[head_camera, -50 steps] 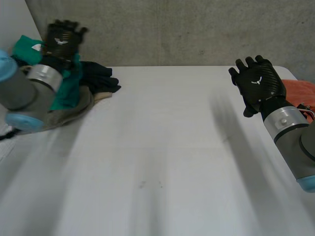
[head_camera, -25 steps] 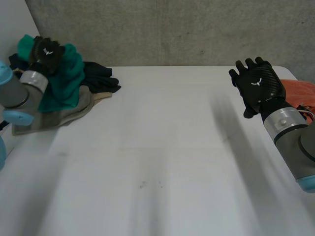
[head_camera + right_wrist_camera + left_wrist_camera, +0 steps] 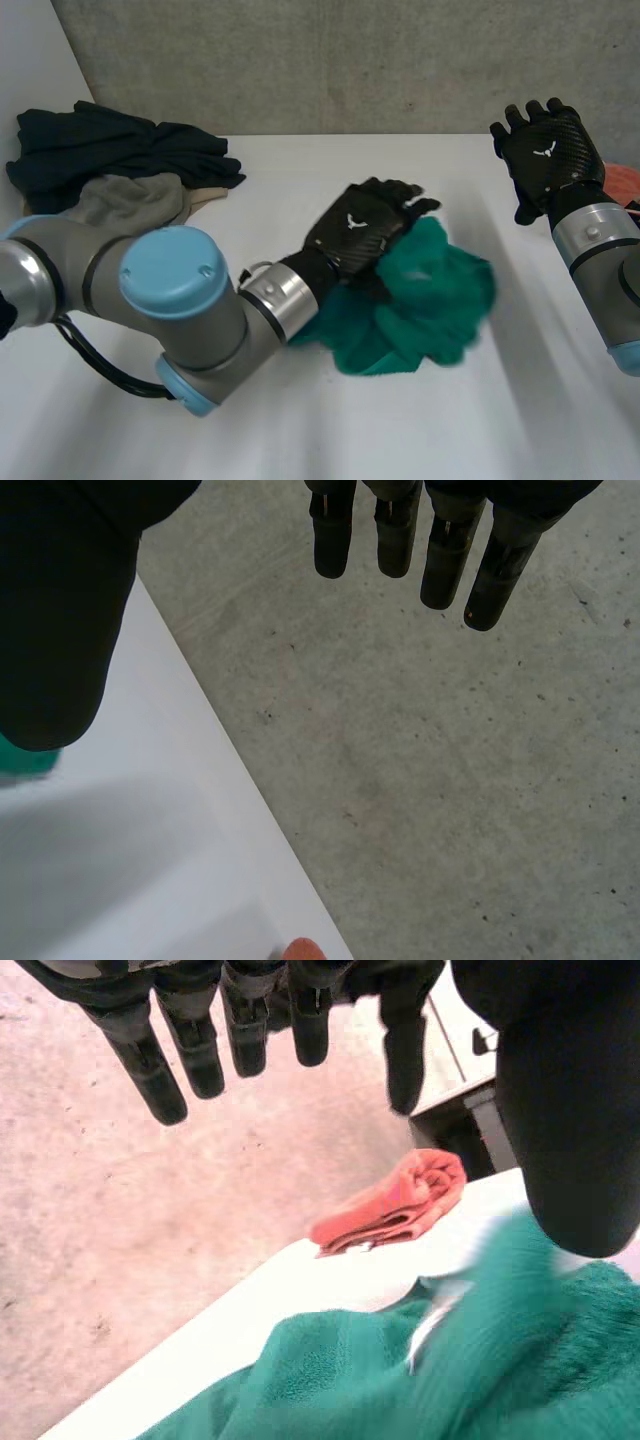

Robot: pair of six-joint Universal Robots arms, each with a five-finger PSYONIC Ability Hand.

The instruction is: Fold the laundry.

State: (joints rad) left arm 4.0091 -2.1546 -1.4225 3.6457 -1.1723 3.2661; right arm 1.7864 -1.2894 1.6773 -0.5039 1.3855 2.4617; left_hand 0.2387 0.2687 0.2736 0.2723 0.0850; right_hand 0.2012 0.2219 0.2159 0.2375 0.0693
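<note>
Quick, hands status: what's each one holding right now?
Left hand: open, over the green towel, not gripping it.
Right hand: open, holding nothing.

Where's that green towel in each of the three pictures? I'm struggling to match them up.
Head view: green towel in the middle, under the left hand.
Left wrist view: towel under that hand's palm.
Right wrist view: a towel sliver beside the right hand thumb.
Shared landmark: the orange cloth.

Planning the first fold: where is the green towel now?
Head view: the green towel lies bunched on the table, centre-right, under the left hand, apart from the dark clothes pile.
</note>
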